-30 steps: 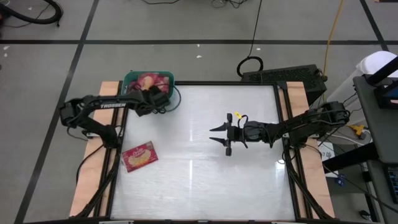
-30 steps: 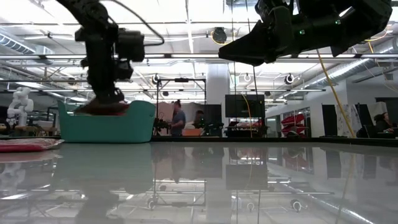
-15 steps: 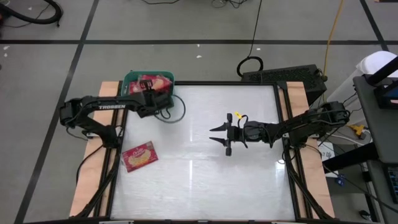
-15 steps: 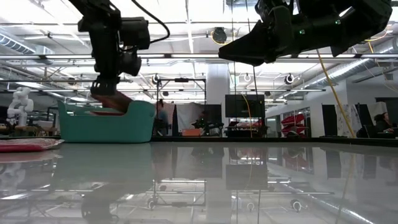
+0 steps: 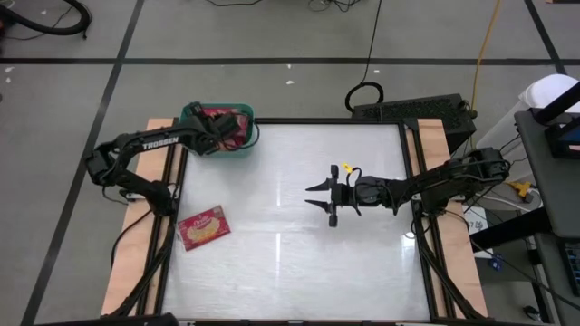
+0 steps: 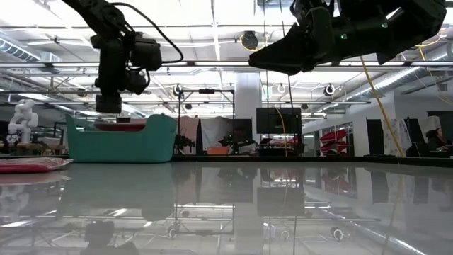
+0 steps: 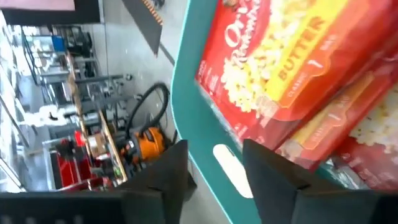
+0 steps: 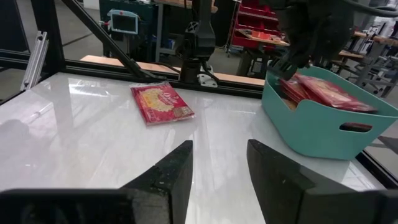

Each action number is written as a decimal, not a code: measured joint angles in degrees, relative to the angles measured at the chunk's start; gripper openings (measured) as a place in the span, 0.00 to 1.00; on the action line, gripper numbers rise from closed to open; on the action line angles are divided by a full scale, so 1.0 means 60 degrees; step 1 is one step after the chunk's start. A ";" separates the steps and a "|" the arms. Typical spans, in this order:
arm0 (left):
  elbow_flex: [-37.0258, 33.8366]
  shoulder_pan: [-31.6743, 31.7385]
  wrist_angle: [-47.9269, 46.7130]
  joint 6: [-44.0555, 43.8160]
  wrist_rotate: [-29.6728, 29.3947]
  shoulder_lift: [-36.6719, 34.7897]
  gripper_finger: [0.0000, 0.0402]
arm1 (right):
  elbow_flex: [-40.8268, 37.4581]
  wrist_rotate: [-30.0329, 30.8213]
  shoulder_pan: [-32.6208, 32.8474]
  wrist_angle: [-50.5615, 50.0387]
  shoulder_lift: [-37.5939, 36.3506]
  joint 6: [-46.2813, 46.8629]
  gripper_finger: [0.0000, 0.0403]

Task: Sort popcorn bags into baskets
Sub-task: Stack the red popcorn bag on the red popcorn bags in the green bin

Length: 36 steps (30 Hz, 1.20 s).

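My left gripper's (image 5: pixel 220 138) fingers (image 7: pixel 273 177) stand apart with nothing between them, hanging just above the teal bin (image 5: pixel 192 115), at the side of it that faces away from the table's middle. Through the left wrist camera I see the bin's rim (image 7: pixel 189 118) straight below those fingers and red butter popcorn bags (image 7: pixel 280 62) lying stacked inside, picture side up. In the low view the top of that stack (image 6: pixel 119 125) peeks just over the bin's wall (image 6: pixel 141 145).

My right gripper (image 5: pixel 320 201) hovers over the table's middle, well away from the bin, its fingers (image 8: pixel 174 177) spread and empty.

One popcorn bag (image 5: pixel 202 227) lies flat on the table (image 5: pixel 299 263), well apart from the bin, near the left arm's edge of the table, picture face up. The right wrist camera shows it too (image 8: pixel 161 102), with the bin (image 8: pixel 311 130) off to one side.

The tabletop is white and glossy enough to mirror the ceiling lights; wooden strips (image 5: pixel 453 263) run along both of its sides. Around it I see grey floor crossed by dark tape lines (image 5: pixel 272 62), and cables (image 5: pixel 362 91) behind the table. Looking level across the surface, I see a workshop with dark frames, screens (image 6: pixel 277 120) and a white humanoid figure (image 6: pixel 23 117) far off.
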 joint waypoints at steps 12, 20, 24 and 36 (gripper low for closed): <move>0.0213 -0.1108 -0.0999 -0.3672 0.3339 -0.0804 0.46 | 0.0000 0.0000 0.0000 -0.0083 0.0000 -0.0022 0.36; -0.0526 -0.4529 -0.1210 -0.5217 0.6625 -0.1845 0.34 | 0.0000 -0.0004 0.0024 -0.0147 0.0000 0.0295 0.36; -0.1217 -0.5912 -0.1137 -0.6441 0.6820 -0.1921 0.39 | 0.0000 -0.0023 0.0215 -0.0135 0.0000 0.0578 0.36; -0.3697 -0.7027 0.1024 -0.8469 0.8370 -0.1923 0.75 | 0.0000 -0.0008 0.1215 -0.0239 0.0000 0.1334 0.36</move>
